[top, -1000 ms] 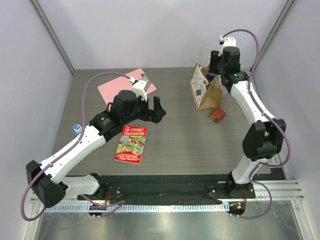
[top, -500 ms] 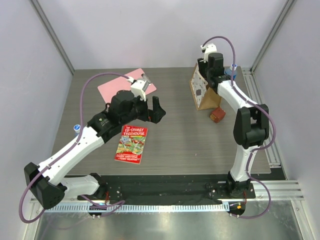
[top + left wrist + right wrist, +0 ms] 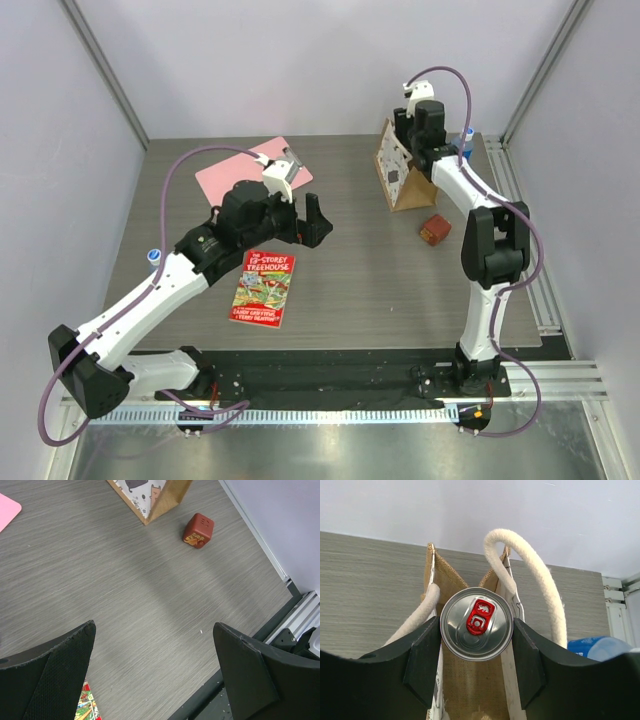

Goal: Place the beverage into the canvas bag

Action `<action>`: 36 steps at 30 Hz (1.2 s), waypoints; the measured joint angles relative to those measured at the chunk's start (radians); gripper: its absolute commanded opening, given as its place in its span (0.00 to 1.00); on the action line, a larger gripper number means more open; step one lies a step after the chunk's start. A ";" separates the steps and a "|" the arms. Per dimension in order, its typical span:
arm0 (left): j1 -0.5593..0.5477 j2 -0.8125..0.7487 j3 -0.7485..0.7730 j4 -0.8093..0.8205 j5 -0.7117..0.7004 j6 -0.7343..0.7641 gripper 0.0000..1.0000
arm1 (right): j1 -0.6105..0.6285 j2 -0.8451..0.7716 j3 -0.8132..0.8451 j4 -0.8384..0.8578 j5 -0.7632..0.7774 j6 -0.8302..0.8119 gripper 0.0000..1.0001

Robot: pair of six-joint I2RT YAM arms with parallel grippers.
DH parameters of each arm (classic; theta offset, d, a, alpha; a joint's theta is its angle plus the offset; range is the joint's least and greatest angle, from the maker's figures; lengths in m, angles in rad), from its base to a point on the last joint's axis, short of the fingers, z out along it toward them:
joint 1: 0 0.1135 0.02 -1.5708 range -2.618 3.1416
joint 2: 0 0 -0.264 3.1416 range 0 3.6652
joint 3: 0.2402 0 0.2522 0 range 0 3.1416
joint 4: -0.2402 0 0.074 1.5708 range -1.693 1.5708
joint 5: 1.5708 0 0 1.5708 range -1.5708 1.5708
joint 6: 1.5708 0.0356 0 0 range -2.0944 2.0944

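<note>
The beverage (image 3: 476, 623) is a silver can with a red pull tab, seen from above. My right gripper (image 3: 476, 632) is shut on it, one black finger on each side. Directly below the can is the open mouth of the canvas bag (image 3: 470, 690), tan burlap with cream rope handles (image 3: 540, 595) arching on both sides. In the top view the bag (image 3: 398, 182) stands upright at the far right of the table, with the right gripper (image 3: 422, 135) above its far end. My left gripper (image 3: 310, 220) hangs open over mid-table with nothing between its fingers (image 3: 55, 675).
A small red-brown cube (image 3: 434, 229) lies near the bag's front right corner. A blue-capped bottle (image 3: 465, 140) stands to the right of the bag. A colourful book (image 3: 263, 287) and a pink clipboard (image 3: 240, 172) lie on the left half. Grey walls close in the back and sides.
My right gripper has swung left with the can, from beside the bag to over its open mouth. The left arm has stayed put.
</note>
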 measured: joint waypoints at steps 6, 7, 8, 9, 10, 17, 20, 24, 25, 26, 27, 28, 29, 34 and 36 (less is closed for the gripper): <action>0.000 0.000 0.000 0.000 0.005 -0.001 1.00 | -0.002 0.032 0.010 0.031 -0.013 0.054 0.01; 0.000 0.000 0.000 0.000 0.005 -0.002 0.99 | -0.005 0.037 0.010 0.035 -0.016 0.064 0.01; 0.000 0.000 0.000 0.000 0.005 -0.003 1.00 | -0.008 0.045 0.010 0.045 -0.020 0.081 0.01; 0.000 0.000 0.000 0.000 0.006 -0.003 1.00 | -0.011 0.053 0.008 0.058 -0.027 0.095 0.02; 0.000 0.000 0.000 0.000 0.006 -0.003 1.00 | -0.011 0.059 0.005 0.068 -0.031 0.107 0.02; 0.000 0.003 0.000 0.000 0.013 -0.006 1.00 | -0.018 0.099 -0.012 0.162 -0.047 0.167 0.17; 0.000 0.006 0.000 0.000 0.013 -0.007 1.00 | -0.020 0.128 0.002 0.190 -0.047 0.177 0.32; 0.000 0.006 0.000 0.000 0.013 -0.009 1.00 | -0.024 0.160 0.018 0.207 -0.044 0.181 0.47; 0.000 0.006 0.000 0.000 0.013 -0.010 1.00 | -0.025 0.163 0.018 0.207 -0.044 0.181 0.49; 0.000 0.007 0.000 0.001 0.013 -0.011 1.00 | -0.026 0.165 0.019 0.206 -0.045 0.180 0.50; 0.000 0.007 0.000 0.001 0.013 -0.013 1.00 | -0.026 0.166 0.020 0.206 -0.045 0.180 0.50; 0.000 0.008 0.000 0.000 0.013 -0.014 1.00 | -0.026 0.166 0.021 0.205 -0.048 0.180 0.51; 0.000 0.008 0.000 0.001 0.013 -0.014 1.00 | -0.026 0.166 0.023 0.205 -0.051 0.180 0.52; 0.000 0.008 0.000 0.001 0.012 -0.017 1.00 | -0.026 0.166 0.024 0.205 -0.073 0.183 0.62; 0.000 0.010 0.000 0.001 0.013 -0.017 1.00 | -0.026 0.166 0.024 0.206 -0.080 0.187 0.66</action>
